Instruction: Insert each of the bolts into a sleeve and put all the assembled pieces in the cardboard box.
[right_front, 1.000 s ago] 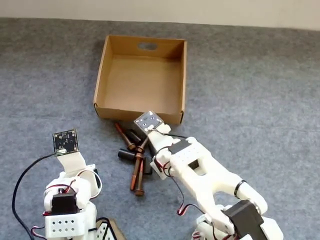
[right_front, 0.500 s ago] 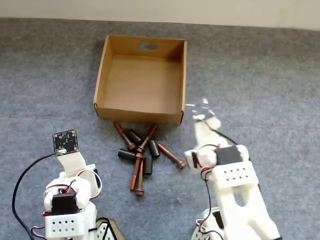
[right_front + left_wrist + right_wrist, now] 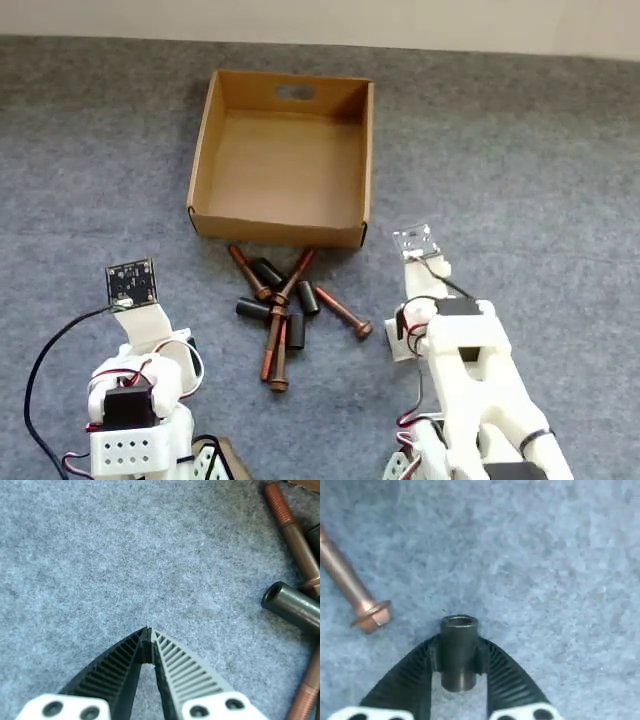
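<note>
The open brown cardboard box (image 3: pixel 285 165) sits on the grey carpeted table (image 3: pixel 540 150). Just in front of the box's near wall lies a loose pile of copper-coloured flanged bolts (image 3: pixel 272 345) and short black cylindrical sleeves (image 3: pixel 254 309). They cross and touch one another, and their exact count is hard to make out.

One outlying bolt (image 3: pixel 343 312) points away from the box's near right corner. Out from that corner, the right gripper (image 3: pixel 458 647) pinches a black sleeve (image 3: pixel 458 630) across its middle, open end facing away from the wrist. From above, the arm's own wrist hides this claw. The outlying bolt's shank is cut off in the right wrist view.

The left gripper (image 3: pixel 148 632), fingers pressed together on nothing, hangs over bare carpet out from the box's near left corner. Beside it a dark sleeve (image 3: pixel 295 607) and a threaded bolt (image 3: pixel 292 530) are both cut off.
</note>
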`<move>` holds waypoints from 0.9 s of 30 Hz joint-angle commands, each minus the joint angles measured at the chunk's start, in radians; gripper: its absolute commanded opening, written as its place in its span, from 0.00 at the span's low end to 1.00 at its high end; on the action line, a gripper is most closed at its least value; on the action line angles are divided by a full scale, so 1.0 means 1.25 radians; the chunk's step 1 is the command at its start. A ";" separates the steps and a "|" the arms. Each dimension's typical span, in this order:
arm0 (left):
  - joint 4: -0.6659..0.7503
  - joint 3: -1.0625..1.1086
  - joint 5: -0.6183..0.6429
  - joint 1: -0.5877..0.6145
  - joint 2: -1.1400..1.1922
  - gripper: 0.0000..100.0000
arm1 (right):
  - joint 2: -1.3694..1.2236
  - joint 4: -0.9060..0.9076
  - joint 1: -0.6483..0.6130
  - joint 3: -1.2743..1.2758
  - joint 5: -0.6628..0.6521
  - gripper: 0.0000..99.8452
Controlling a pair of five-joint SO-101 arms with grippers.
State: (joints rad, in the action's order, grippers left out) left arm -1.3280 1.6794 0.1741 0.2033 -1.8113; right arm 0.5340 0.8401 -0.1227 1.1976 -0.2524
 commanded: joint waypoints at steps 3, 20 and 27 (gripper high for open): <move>-0.004 0.014 0.005 -0.017 -0.009 0.01 | -0.087 -0.006 0.006 -0.052 -0.007 0.13; 0.001 -0.116 -0.593 0.062 -0.009 0.01 | -0.204 -0.004 0.004 -0.172 -0.007 0.13; 0.134 -0.131 -0.528 0.046 -0.009 0.02 | -0.204 -0.006 0.006 -0.172 -0.009 0.01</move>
State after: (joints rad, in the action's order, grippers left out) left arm -1.2283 1.5673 -0.5363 0.2662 -1.8113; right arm 0.2808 0.8462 -0.1181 1.0288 -0.2539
